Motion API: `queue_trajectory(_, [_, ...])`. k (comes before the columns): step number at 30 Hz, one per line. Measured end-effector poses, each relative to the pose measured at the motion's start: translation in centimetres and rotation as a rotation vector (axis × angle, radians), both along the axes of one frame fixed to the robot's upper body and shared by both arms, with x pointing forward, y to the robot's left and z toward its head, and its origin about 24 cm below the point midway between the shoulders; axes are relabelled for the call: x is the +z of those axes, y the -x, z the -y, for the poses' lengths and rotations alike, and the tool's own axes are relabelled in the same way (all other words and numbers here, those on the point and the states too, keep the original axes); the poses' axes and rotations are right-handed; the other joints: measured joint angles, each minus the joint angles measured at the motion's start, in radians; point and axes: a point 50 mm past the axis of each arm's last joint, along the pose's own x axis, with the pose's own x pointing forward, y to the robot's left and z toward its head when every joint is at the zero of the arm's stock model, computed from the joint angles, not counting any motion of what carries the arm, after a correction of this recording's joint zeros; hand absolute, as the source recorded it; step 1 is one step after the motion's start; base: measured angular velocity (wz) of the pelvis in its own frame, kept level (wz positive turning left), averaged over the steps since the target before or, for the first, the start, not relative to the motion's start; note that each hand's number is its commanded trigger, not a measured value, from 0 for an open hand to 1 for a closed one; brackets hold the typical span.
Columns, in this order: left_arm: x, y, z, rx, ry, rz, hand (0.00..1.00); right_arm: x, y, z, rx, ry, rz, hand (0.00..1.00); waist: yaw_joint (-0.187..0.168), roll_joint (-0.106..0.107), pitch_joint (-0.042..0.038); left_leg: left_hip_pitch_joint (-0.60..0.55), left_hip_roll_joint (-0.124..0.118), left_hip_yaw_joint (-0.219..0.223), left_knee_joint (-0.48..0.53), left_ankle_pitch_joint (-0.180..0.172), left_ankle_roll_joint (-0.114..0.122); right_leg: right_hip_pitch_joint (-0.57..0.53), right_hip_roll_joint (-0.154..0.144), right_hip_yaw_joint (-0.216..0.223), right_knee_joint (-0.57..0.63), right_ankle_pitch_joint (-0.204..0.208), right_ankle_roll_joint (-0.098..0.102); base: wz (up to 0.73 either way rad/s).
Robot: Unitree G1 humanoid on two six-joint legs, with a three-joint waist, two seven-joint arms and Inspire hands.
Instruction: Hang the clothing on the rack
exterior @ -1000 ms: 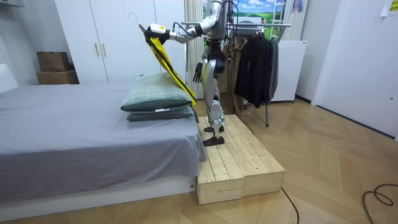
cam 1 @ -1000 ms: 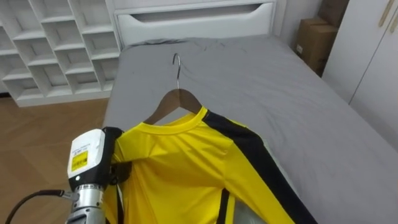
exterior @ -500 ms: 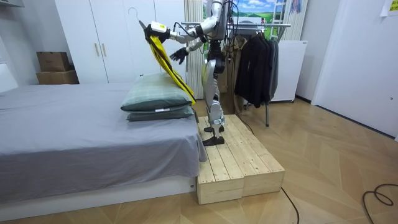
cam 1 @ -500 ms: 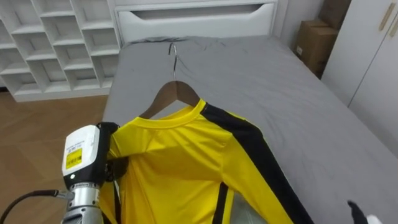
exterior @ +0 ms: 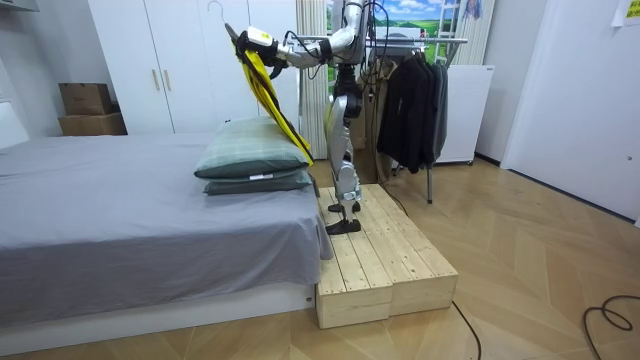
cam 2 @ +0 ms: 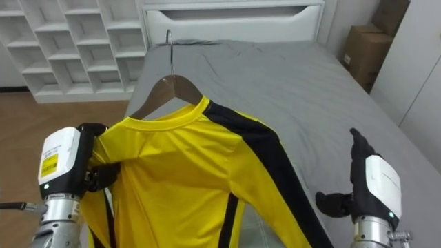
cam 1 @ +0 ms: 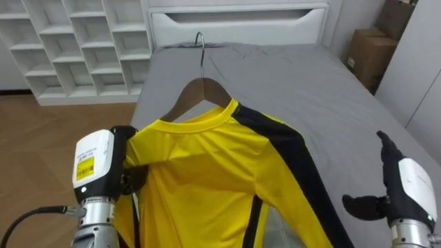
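A yellow long-sleeved shirt [cam 1: 220,172] with black stripes hangs on a wooden hanger [cam 1: 196,93], its metal hook [cam 1: 200,43] pointing up. My left hand [cam 1: 103,172] is at the lower left, fingers curled round the shirt's left shoulder and holding it up over the bed. At the lower right my right hand [cam 1: 400,189] is raised beside the shirt's black-striped sleeve, fingers straight, thumb out, touching nothing. In the room view I stand on a wooden platform [exterior: 380,250] by the bed, holding the shirt [exterior: 262,90] high above the pillows [exterior: 250,160].
The grey bed [cam 1: 296,83] stretches ahead to a white headboard [cam 1: 234,17]. White cubby shelves [cam 1: 76,48] stand at the far left, a cardboard box [cam 1: 368,52] at the far right. A clothes rack [exterior: 415,95] with dark garments stands behind me.
My right hand has risen from my side into the eye view at the lower right. The shirt and hanger are held a little higher.
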Motion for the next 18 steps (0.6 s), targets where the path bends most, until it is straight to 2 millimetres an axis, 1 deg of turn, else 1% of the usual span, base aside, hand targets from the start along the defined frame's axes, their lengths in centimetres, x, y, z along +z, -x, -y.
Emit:
queue_trajectory(4, [0.5,-0.2,0.3,-0.015,0.0,0.0,1.0,1.1,-0.4,-1.2,0.054,0.011,0.051,0.0,0.002,0.001,0.0004,0.0,0.0,0.003,-0.003,0.0,0.0,-0.002,0.0,0.003,0.0,0.0,0.0,-0.03])
queue_trajectory(7, [0.7,-0.2,0.4,-0.019,0.001,0.009,1.0,1.5,-0.5,-1.8,0.073,0.013,0.071,0.0,0.007,0.003,0.0014,0.0,0.0,0.002,-0.006,0.0,0.0,-0.002,0.0,0.002,0.0,0.0,-0.001,0.0])
queue_trajectory(11, [0.7,-0.2,0.4,-0.02,0.002,0.01,1.0,1.9,-0.6,-2.3,0.092,0.014,0.095,0.0,0.013,0.008,0.0039,-0.002,0.0,0.001,-0.008,0.0,0.0,-0.004,0.0,-0.001,0.001,0.001,-0.001,0.0])
queue_trajectory(18, [0.9,-0.2,0.5,-0.02,0.002,0.018,1.0,3.4,-1.7,-2.9,0.116,0.024,0.157,0.0,0.015,0.008,0.0035,0.0,-0.001,0.0,-0.012,0.0,0.0,-0.004,-0.001,-0.001,0.002,0.001,-0.001,0.0])
